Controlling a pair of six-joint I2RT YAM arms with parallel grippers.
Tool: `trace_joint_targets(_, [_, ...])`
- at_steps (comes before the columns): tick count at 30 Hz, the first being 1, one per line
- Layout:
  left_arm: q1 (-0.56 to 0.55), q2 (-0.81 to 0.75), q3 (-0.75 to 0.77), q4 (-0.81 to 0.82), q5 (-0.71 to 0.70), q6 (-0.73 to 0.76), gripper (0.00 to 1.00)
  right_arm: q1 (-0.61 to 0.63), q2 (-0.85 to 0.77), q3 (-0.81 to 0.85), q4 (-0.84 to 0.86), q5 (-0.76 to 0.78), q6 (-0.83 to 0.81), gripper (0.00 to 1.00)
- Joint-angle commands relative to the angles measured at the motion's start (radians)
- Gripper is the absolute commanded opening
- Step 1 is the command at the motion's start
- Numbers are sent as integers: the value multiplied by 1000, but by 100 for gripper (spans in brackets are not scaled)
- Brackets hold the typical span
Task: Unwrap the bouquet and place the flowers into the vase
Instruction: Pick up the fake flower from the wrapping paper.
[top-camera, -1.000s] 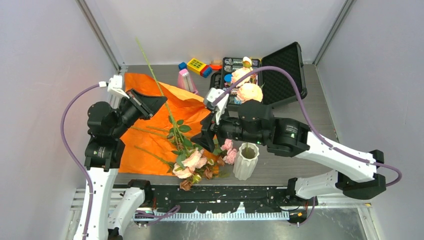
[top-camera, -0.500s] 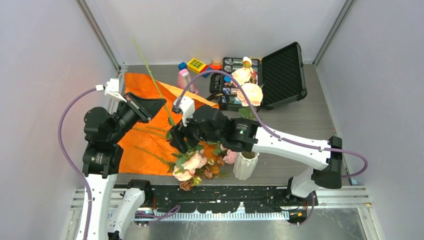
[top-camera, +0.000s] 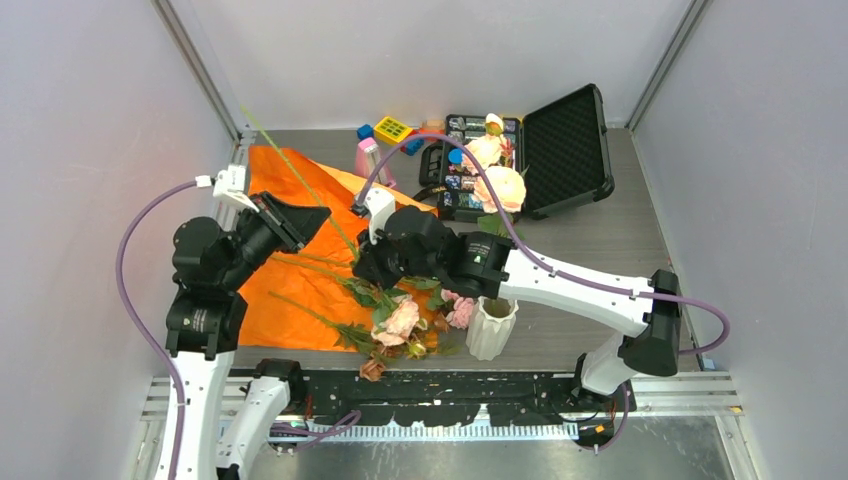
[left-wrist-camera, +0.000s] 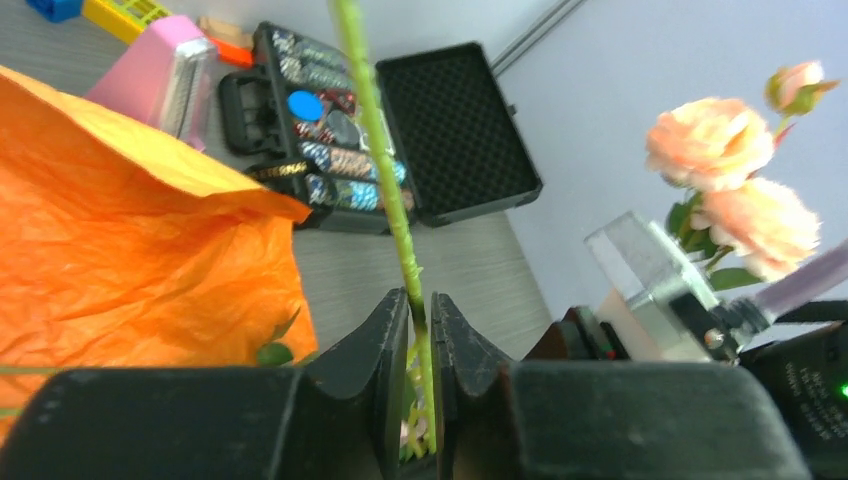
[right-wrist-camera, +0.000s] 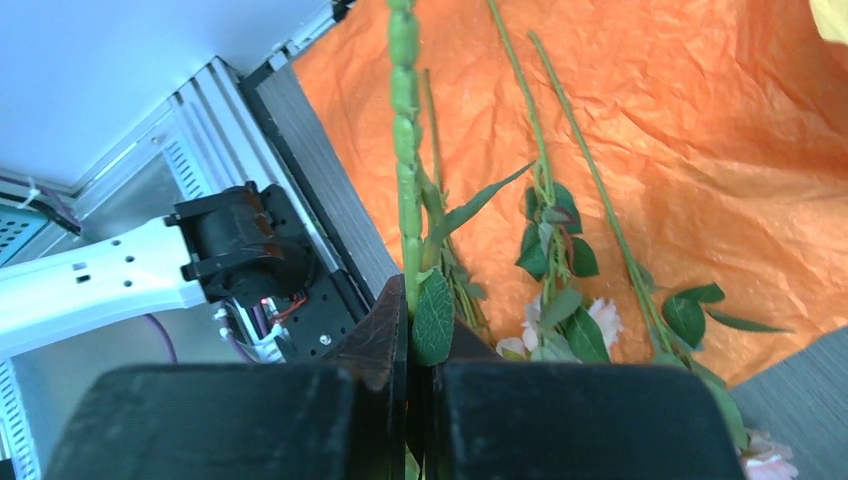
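Plain grey walls (top-camera: 430, 50) stand on three sides of me. The table (top-camera: 600, 220) is grey with thin lines like wood. A big sheet of crinkled orange paper (top-camera: 290, 300) lies open on it at 9 o'clock. A black case (top-camera: 565, 150) sits open at 1 o'clock. The flowers (top-camera: 400, 320) lie in a loose pile at 6 o'clock, with their heads just off the near edge of the paper. Two peach roses (top-camera: 498, 185) show above my right arm, which hides their stems. The white vase (top-camera: 492, 325) stands at 6 o'clock, just right of the pile. A pink box (top-camera: 370, 158) and toy blocks (top-camera: 392, 130) are at 12 o'clock. My left gripper (left-wrist-camera: 420, 330) is slightly open around a long green stem (left-wrist-camera: 385, 180). My right gripper (right-wrist-camera: 415, 330) is pinched tight on a leafy green stem (right-wrist-camera: 405, 150). I cannot tell if it is the same one.
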Motion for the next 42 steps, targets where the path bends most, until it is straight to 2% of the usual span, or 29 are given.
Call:
trace_joint_targets(1, [3, 40, 49, -189, 9, 213, 30, -27, -91, -8, 1, -5, 36, 0])
trace_joint_targets(3, [3, 61, 88, -280, -3, 303, 49, -39, -100, -2, -42, -10, 46, 0])
trace_joint_targets(6, [3, 55, 125, -377, -91, 417, 59, -53, -95, 42, -150, -15, 55, 0])
trace_joint_targets(11, [3, -37, 133, -388, -177, 548, 58, -80, -58, 109, -302, -50, 67, 0])
trace_joint_targets(14, [3, -73, 134, -343, -148, 602, 56, -97, -24, 142, -346, -103, 77, 0])
trace_joint_targets(18, [-44, -43, 141, -345, -109, 654, 54, -112, 24, 187, -409, -167, 85, 0])
trace_joint_targets(21, [-123, -25, 129, -325, -112, 722, 54, -126, 68, 256, -508, -196, 65, 0])
trace_joint_targets(26, [-365, 32, 141, -381, -249, 896, 55, -147, 135, 314, -633, -250, 33, 0])
trace_joint_targets(30, [-524, 61, 119, -404, -273, 985, 59, -146, 147, 322, -698, -279, 9, 0])
trace_joint_targets(35, [-591, 44, 60, -368, -276, 1039, 63, -146, 152, 318, -766, -333, -24, 0])
trace_joint_targets(42, [-629, -28, -46, -332, -265, 1124, 73, -146, 130, 297, -808, -481, -92, 0])
